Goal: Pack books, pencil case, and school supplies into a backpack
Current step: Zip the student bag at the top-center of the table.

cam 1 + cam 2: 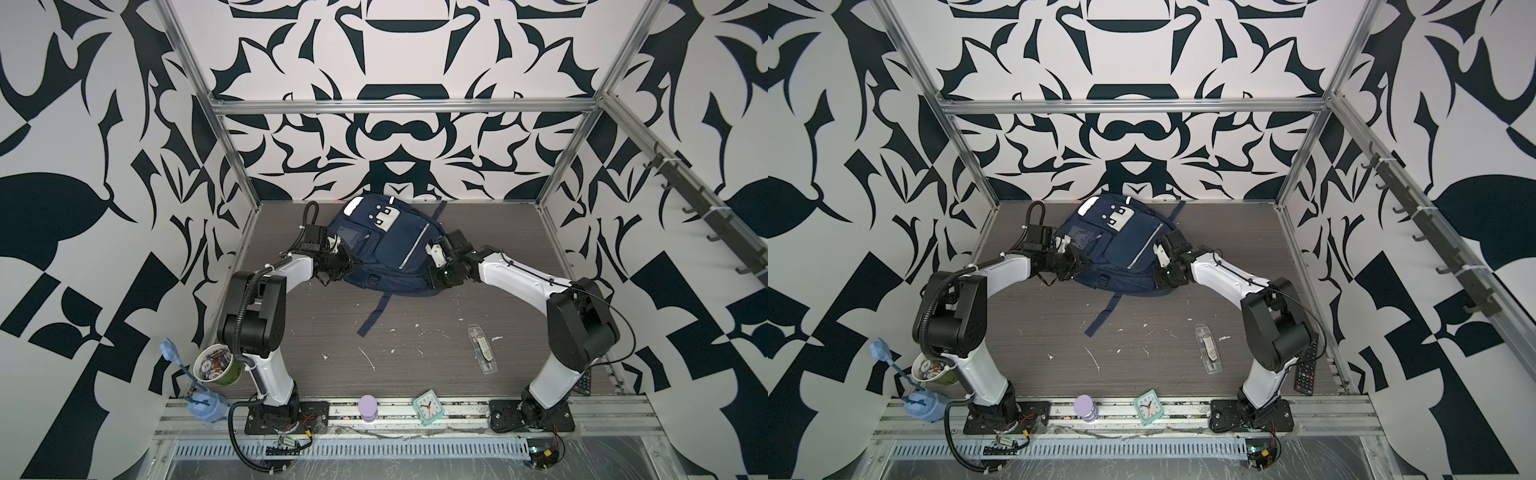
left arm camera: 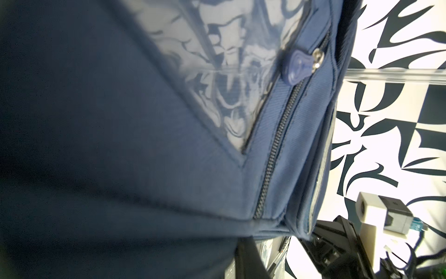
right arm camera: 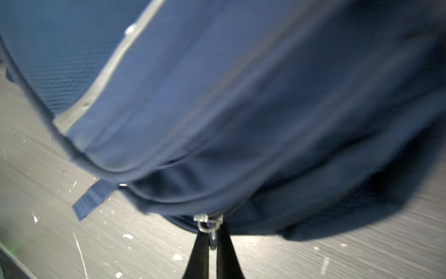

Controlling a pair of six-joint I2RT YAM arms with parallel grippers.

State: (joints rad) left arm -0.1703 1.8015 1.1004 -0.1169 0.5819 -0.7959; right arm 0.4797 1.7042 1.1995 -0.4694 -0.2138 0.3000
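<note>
The navy backpack (image 1: 395,245) (image 1: 1121,245) lies at the back middle of the table, front pockets facing up. My left gripper (image 1: 345,262) is at its left edge, shut on the backpack; in the left wrist view one dark finger (image 2: 251,258) shows under the blue fabric (image 2: 120,145). At the backpack's right lower edge, my right gripper (image 1: 435,277) (image 3: 212,244) is shut on a silver zip pull (image 3: 209,223). The school supplies, a clear packet (image 1: 482,348) (image 1: 1209,348), lie on the table front right. The books and the pencil case are out of view.
A loose backpack strap (image 1: 374,316) trails toward the table's middle. A black remote control (image 1: 1307,365) lies by the right arm's base. A teal alarm clock (image 1: 428,407) and a purple cylinder (image 1: 368,408) stand on the front rail. A filled paper cup (image 1: 216,365) stands front left.
</note>
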